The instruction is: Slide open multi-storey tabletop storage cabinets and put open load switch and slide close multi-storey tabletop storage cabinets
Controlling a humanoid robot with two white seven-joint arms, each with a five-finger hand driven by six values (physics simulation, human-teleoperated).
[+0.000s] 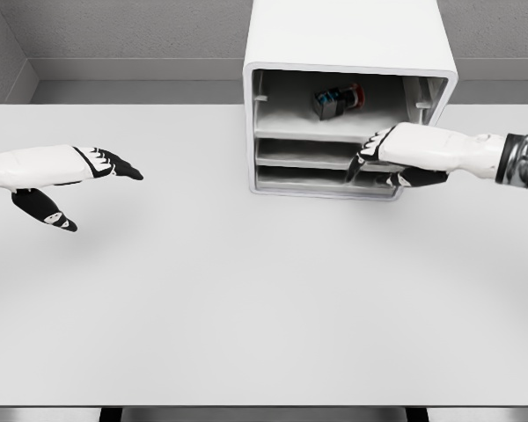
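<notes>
a white multi-storey storage cabinet [348, 53] stands at the far side of a pale grey table [246, 308], its front facing the camera with the top compartment open and two shallower drawer levels stacked beneath. the load switch [337, 99], a small grey block with a red part at its right end, lies tilted on the floor of that top compartment, toward the back and a little right of centre. the robot's right hand [396, 158] reaches in from the picture's right edge and sits against the cabinet's lower right front, its dark-tipped fingers [370, 151] curled together over the edge of the middle level, with the thumb tucked lower beside the bottom drawer; whether they actually clamp the drawer front cannot be told from this view. the left hand [70, 180] hovers above the table at the left, well apart from the cabinet, holding nothing, its fingers [119, 165] extended and lying close together, pointing right, with the black thumb [44, 211] splayed downward away from them.
</notes>
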